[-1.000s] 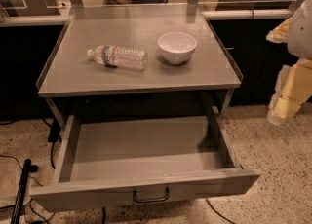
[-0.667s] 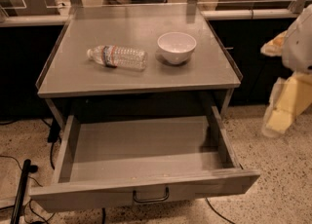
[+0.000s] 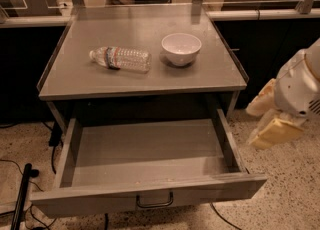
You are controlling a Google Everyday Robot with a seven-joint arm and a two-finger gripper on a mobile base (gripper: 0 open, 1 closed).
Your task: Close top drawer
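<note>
The top drawer (image 3: 150,199) is pulled far out from under the grey table (image 3: 75,81). It is a wide, shallow grey box, and its inside is empty. Its flat front panel faces me, with a small dark loop handle (image 3: 155,201) at its centre. My gripper (image 3: 254,126) hangs at the right of the drawer, just beyond its right side wall and above the floor. Its cream fingers (image 3: 274,133) point left toward the drawer. The gripper is open, holds nothing, and touches nothing.
A clear plastic water bottle (image 3: 121,58) lies on its side on the tabletop next to a white bowl (image 3: 181,48). Dark cables (image 3: 22,194) run over the speckled floor at the left. Black counters stand behind the table.
My gripper has dropped lower and moved left, closer to the drawer's right side. The drawer, bottle and bowl have not moved.
</note>
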